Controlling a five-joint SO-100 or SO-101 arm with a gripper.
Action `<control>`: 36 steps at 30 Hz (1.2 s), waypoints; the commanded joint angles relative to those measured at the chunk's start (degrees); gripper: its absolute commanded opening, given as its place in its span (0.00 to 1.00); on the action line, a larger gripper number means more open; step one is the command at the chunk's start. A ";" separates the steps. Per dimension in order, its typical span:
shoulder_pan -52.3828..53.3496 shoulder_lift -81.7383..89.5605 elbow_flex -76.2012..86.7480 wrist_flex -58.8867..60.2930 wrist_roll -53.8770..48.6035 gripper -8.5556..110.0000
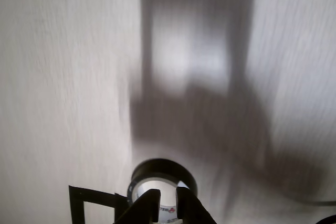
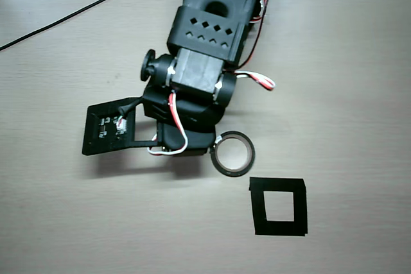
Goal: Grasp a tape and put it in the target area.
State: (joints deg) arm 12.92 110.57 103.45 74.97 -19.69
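The tape point(image 1: 163, 167) is a black ring with a pale inner core, low in the wrist view. My gripper point(image 1: 168, 199) is above it, with the fingers slightly apart. The view is blurred by motion. In the overhead view the tape point(image 2: 250, 155) sticks out from under the arm's front end, and the fingertips are mostly hidden beneath the arm. The target area point(image 2: 277, 185), a hollow black tape square with wood inside, lies just below and right of the tape, apart from it. One corner of it shows in the wrist view point(image 1: 76, 203) at the lower left.
The arm's black square plate with white marks point(image 2: 106, 129) sticks out to the left in the overhead view. A black cable point(image 2: 64, 18) runs across the table's top left. The arm's shadow darkens the wood in the wrist view point(image 1: 210, 119).
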 commanded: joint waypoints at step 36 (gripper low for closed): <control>6.24 4.39 0.35 0.18 -5.80 0.09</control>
State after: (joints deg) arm 18.98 113.20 104.94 75.32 -25.05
